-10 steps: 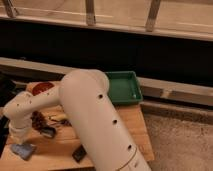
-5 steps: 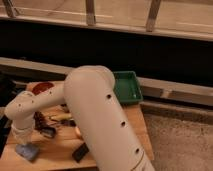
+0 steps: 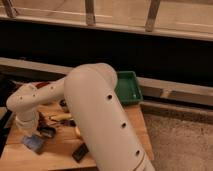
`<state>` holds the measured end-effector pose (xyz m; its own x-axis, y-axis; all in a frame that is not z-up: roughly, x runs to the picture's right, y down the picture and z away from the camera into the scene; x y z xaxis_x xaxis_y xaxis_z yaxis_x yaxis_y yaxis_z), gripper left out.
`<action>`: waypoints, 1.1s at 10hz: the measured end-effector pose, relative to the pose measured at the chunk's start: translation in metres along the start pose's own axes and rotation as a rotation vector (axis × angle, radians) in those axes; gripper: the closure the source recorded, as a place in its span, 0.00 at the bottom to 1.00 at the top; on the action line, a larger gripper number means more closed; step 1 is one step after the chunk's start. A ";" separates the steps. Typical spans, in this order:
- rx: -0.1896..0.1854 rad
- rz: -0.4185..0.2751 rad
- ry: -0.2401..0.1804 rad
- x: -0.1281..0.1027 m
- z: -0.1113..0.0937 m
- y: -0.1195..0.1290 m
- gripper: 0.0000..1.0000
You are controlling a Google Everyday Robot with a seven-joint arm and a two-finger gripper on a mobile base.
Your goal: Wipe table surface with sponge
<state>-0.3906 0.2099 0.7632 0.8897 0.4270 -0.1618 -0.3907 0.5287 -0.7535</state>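
The light brown wooden table surface (image 3: 57, 152) fills the lower left. The blue-grey sponge (image 3: 34, 144) is held in the gripper above it near the left front corner. My white arm rises from the bottom centre, bends at the top and reaches left and down. The gripper (image 3: 31, 135) is at the arm's lower end, directly above the sponge and holding it. The wrist hides most of the gripper.
A green tray (image 3: 128, 88) stands at the table's back right corner. A black oblong block (image 3: 80, 151) lies near the front. Yellowish items (image 3: 61, 117) and dark small things lie mid-table beside the gripper. A red object (image 3: 43, 85) is at the back left. A dark wall and railing stand behind.
The sponge and the gripper over it have moved a little to the right and away from the front edge. The arm's elbow has shifted right with them.
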 end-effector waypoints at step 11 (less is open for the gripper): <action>-0.103 -0.045 0.047 0.004 0.030 0.065 1.00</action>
<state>-0.4197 0.2684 0.7326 0.9166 0.3689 -0.1542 -0.3263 0.4672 -0.8218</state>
